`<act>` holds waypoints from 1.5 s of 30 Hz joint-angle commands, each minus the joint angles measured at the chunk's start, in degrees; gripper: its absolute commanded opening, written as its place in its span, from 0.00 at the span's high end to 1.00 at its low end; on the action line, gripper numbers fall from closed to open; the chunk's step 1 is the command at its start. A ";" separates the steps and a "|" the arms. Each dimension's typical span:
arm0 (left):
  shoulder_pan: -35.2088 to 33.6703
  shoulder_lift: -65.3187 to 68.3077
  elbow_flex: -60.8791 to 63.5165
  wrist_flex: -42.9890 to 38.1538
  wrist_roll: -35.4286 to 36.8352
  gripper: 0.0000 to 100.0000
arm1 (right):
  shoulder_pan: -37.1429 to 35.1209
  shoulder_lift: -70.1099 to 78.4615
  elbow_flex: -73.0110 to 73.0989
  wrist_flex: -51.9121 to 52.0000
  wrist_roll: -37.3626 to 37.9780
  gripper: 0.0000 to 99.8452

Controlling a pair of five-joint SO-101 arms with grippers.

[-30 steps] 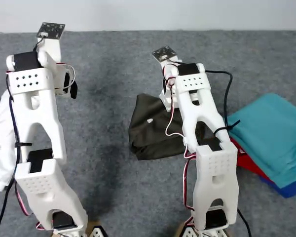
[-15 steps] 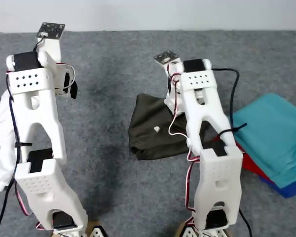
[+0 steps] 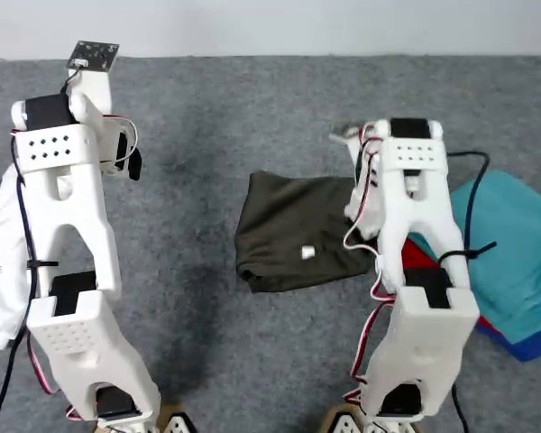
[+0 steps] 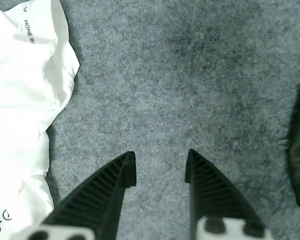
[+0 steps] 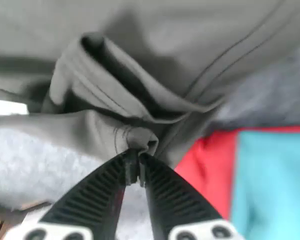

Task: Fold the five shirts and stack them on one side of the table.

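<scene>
Grey table point(image 3: 189, 135) mid-scene: our right gripper point(image 5: 134, 167), fingers pinching the olive shirt point(image 3: 288, 230), has swung toward the teal-topped stack point(image 3: 523, 262), probably dragging it over. Our left gripper point(image 4: 160, 165) hangs with fingers spread beside the white shirt point(image 4: 20, 75).

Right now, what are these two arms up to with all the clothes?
The right gripper is pinching a fold of the dark shirt in the middle of the table, beside a pile of teal, red and blue shirts. The left gripper hangs open over bare table, next to a white shirt.
</scene>
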 commanded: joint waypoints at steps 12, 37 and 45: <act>-0.18 -3.52 -0.22 0.88 -0.26 0.83 | 0.13 -23.43 12.84 -2.59 -2.11 0.78; -0.09 -3.43 -0.13 0.88 -0.26 0.83 | -11.82 2.42 3.78 -27.65 -3.87 0.90; -0.09 -3.43 -0.13 0.88 -0.26 0.83 | -11.56 1.36 5.80 -23.08 -3.78 0.88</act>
